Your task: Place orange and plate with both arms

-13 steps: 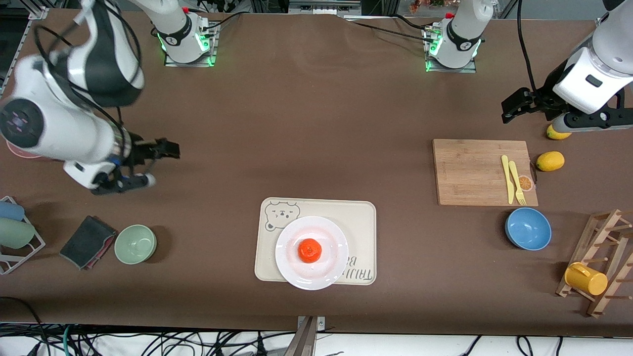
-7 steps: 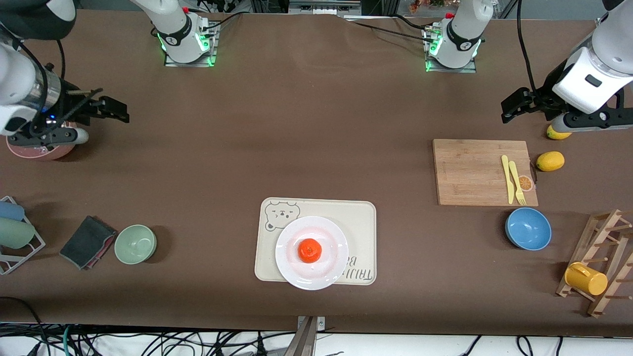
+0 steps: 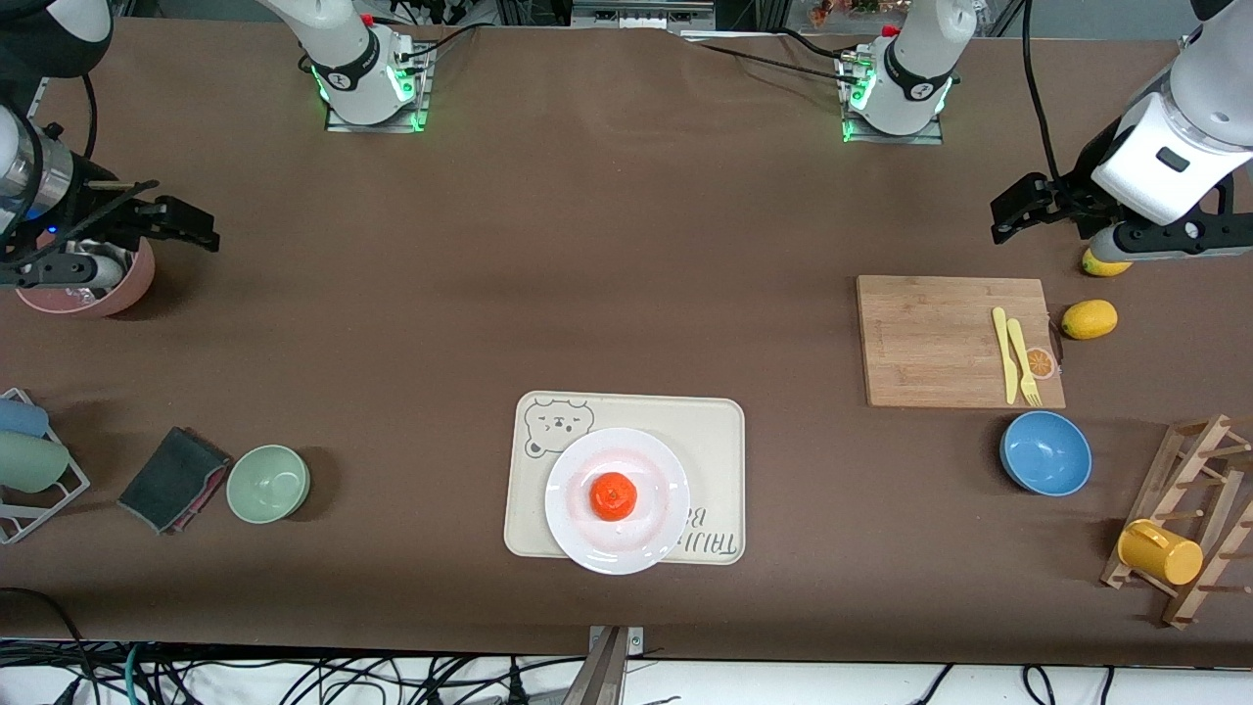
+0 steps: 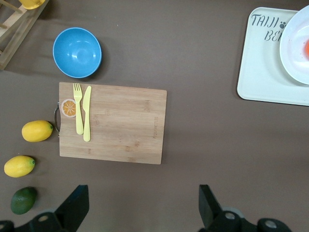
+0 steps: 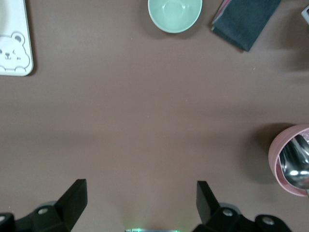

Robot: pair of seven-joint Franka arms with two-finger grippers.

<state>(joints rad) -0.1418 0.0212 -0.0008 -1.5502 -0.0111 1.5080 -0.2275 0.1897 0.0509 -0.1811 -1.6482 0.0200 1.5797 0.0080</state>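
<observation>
The orange [image 3: 614, 496] sits in the middle of the white plate [image 3: 568, 529], which rests on the cream bear-print tray [image 3: 705, 431] near the front camera's edge of the table. A slice of the plate [image 4: 294, 53] and tray [image 4: 260, 72] shows in the left wrist view. My left gripper [image 3: 1018, 209] is open and empty, up over bare table at the left arm's end beside the cutting board. My right gripper [image 3: 181, 223] is open and empty, up over the right arm's end of the table beside a pink bowl [image 3: 117, 289].
A bamboo cutting board [image 3: 930, 338] carries a yellow knife and fork [image 3: 1018, 354]. Two lemons [image 3: 1089, 319] and a dark green fruit [image 4: 23, 200] lie beside it. A blue bowl [image 3: 1045, 452], wooden rack with yellow mug [image 3: 1160, 553], green bowl [image 3: 268, 483] and dark cloth [image 3: 174, 478] also stand here.
My right arm has swung away from the table's middle toward its own end, and its gripper now hangs by the pink bowl. The left arm, orange and plate have not moved.
</observation>
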